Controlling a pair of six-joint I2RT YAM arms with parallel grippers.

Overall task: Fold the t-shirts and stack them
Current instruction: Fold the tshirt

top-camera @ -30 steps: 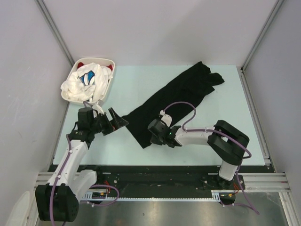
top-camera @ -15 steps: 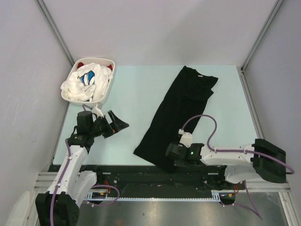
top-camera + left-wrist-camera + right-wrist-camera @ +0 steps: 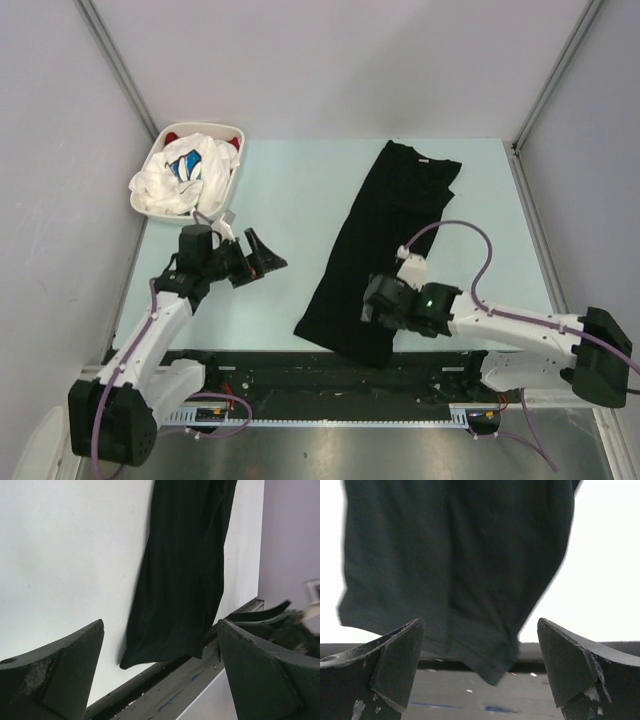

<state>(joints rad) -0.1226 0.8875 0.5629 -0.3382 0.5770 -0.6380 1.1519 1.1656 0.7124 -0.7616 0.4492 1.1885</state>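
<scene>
The right gripper hangs with its jaws spread wide and empty over the near end of the black t-shirt. The shirt lies in a long strip running from the far right of the table to its front edge, where the hem hangs slightly over. The left gripper, also wide and empty, hovers over bare table left of the shirt. A white t-shirt and a red one sit bunched in the basket at the far left corner.
</scene>
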